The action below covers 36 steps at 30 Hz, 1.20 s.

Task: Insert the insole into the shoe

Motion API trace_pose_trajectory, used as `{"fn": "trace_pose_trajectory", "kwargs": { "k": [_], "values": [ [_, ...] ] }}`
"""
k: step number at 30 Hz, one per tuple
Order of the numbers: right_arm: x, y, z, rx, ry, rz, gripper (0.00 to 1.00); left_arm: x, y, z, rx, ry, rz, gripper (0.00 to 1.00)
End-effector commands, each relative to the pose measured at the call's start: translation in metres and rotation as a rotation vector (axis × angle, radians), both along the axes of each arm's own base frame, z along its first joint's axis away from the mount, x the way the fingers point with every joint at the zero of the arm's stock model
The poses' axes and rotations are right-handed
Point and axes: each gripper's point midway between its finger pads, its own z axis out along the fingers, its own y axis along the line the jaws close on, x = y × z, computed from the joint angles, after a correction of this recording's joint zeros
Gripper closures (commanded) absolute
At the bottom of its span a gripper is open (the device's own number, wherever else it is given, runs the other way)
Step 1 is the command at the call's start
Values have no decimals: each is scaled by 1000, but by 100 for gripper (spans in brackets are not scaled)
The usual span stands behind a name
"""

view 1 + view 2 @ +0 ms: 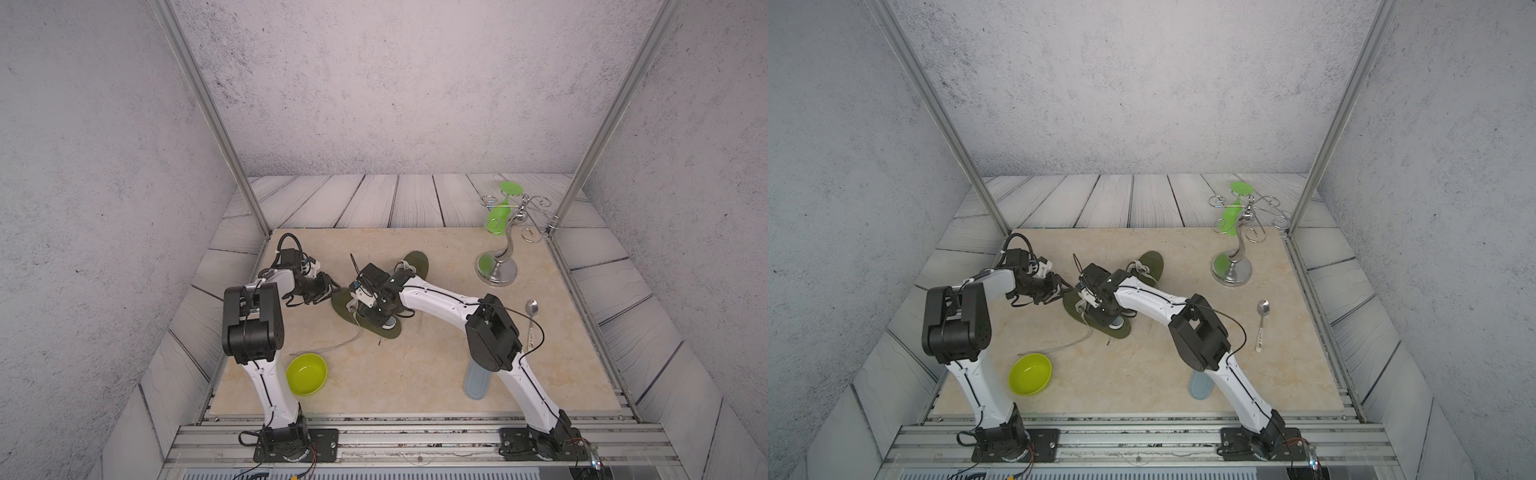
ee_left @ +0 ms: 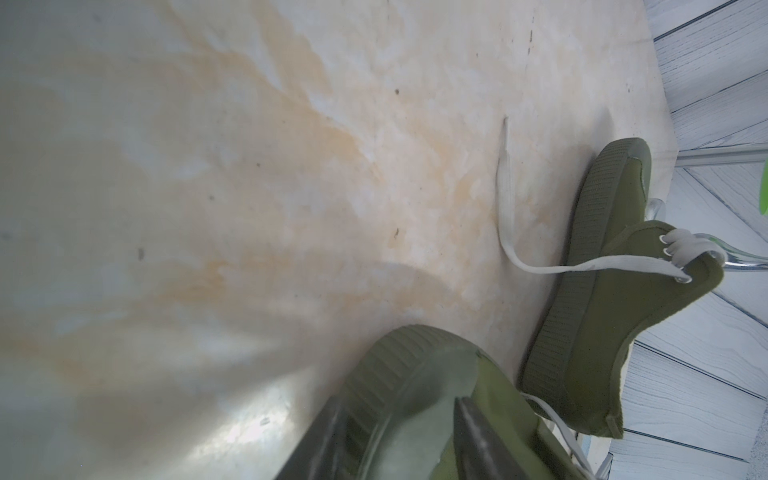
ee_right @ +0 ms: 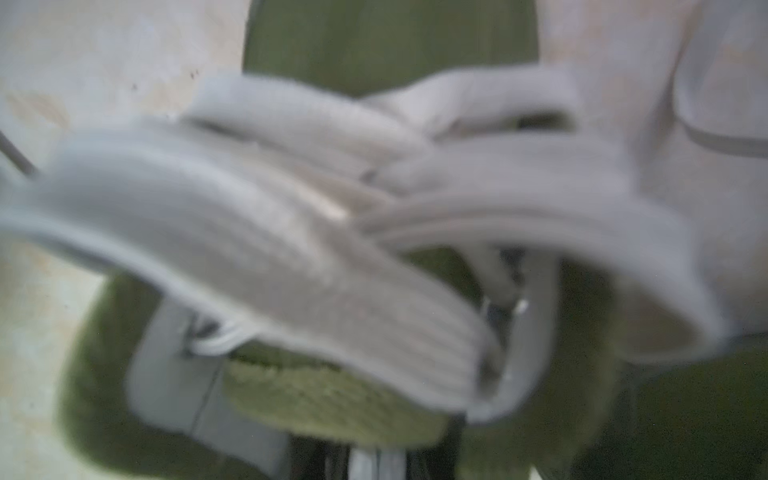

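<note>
Left pincer (image 1: 330,289) clamps the olive sneaker (image 1: 345,308) at its toe. Insole (image 1: 390,323) appears partly inserted, heel end not yet seated. Right pincer (image 1: 374,318) state cannot be told.

A dark green shoe (image 1: 341,305) with white laces lies flat, behind the yellow-green bowl (image 1: 306,374). A pale blue insole (image 1: 476,384) lies flat, far right of the bowl.

Noting a lime-green bowl (image 1: 306,374) sitting upright on the beige marbled mat (image 1: 395,376), toward its near left part. Recording a metal spoon (image 1: 531,322) lying flat toward the mat's right edge, scoop end pointing toward the back, well apart from the lime-green bowl. Logging a chrome hook stand (image 1: 505,272) standing upright near the far right corner, with a green stemmed glass (image 1: 498,214) hanging foot up and tilted from one hook.
</note>
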Motion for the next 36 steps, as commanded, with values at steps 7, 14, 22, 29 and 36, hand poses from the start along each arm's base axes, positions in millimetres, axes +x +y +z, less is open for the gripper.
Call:
{"fn": "trace_pose_trajectory", "kwargs": {
  "k": [7,14,22,29,36],
  "values": [
    [26,24,24,127,-173,73,75,-14,-16,-1,-42,41,-41,55],
    [30,41,20,210,-182,88,73,-12,-20,1,-53,34,-47,55],
    [32,47,19,228,-177,81,65,-5,-19,14,-40,6,-57,55],
    [24,30,43,181,-160,60,42,5,-4,48,66,-55,-59,52],
    [15,11,59,155,-147,25,31,3,4,73,129,-81,-68,51]
  ]
}}
